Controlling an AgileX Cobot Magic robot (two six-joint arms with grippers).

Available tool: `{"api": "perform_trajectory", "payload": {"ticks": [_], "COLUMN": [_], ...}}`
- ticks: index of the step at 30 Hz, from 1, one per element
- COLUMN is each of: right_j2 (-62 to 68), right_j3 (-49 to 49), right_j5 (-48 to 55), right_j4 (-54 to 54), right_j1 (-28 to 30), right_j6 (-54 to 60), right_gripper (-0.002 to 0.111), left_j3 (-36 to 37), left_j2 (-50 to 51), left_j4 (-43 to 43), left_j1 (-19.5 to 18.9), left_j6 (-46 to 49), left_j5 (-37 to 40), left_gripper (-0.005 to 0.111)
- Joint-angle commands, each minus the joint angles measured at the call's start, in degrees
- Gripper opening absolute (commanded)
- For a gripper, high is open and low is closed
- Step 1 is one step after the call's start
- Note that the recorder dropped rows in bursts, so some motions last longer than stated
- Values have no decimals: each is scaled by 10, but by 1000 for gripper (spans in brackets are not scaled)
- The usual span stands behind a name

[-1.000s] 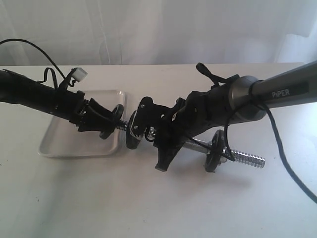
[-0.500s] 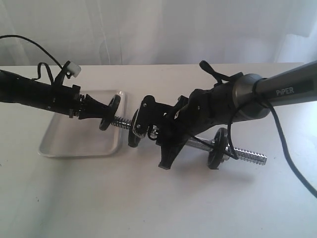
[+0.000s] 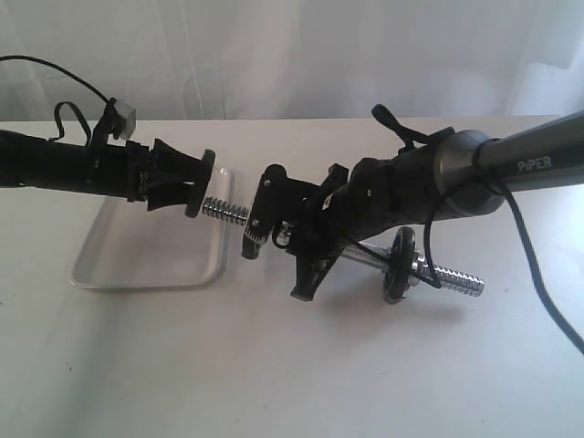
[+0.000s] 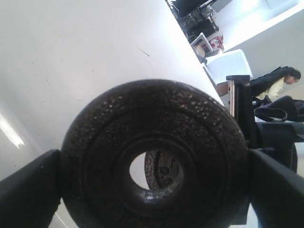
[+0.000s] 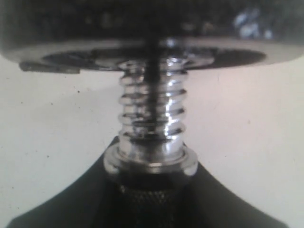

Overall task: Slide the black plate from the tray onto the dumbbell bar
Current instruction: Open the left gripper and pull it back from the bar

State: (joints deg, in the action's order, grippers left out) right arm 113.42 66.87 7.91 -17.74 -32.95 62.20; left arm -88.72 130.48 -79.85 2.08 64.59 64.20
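The black plate (image 3: 197, 185) stands on edge between the fingers of my left gripper (image 3: 192, 182), above the tray's (image 3: 109, 265) far right corner. It fills the left wrist view (image 4: 156, 118), clamped at both sides, with a dark round piece showing off-centre through its hole. The dumbbell bar (image 3: 365, 265) hangs tilted over the table, my right gripper (image 3: 297, 245) shut on its knurled middle. Its threaded left end (image 3: 221, 208) stops just below and right of the plate. In the right wrist view the thread (image 5: 151, 114) meets another plate's (image 5: 142, 28) face.
A black plate (image 3: 397, 265) sits on the bar's right part, ahead of the bare threaded right end (image 3: 456, 276). Another dark disc (image 3: 250, 239) sits on the bar beside my right gripper. Cables hang from both arms. A white curtain backs the table.
My left gripper has lifted and drawn back to the left with the plate. The bar's left threaded end has risen and now shows bare beside the plate.
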Motion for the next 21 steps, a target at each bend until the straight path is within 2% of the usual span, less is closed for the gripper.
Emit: {"api": "perform_trajectory", "payload": {"ticks": [1,8,15,21], "right_j2": [-35,-34,-34,-34], "right_j3": [17,17,17,17], "right_j5": [-130,-142,-124,-118], "right_j4": [-3,-3,-3,-3], "right_j1": [3,3,4,4], "right_j6": [1,1,1,1], "right_gripper": [0,0,0,0], "left_j3": [-7,-7,-24,-53], "left_j2": [-11,-18,-36,-47], "left_j4": [-27,29,67,197], "left_j1": [-3,-3,-21,-26], "left_j6": [-85,-180,-135,-168], "left_j5": [58,58,58,55], "left_gripper": [0,0,0,0]}}
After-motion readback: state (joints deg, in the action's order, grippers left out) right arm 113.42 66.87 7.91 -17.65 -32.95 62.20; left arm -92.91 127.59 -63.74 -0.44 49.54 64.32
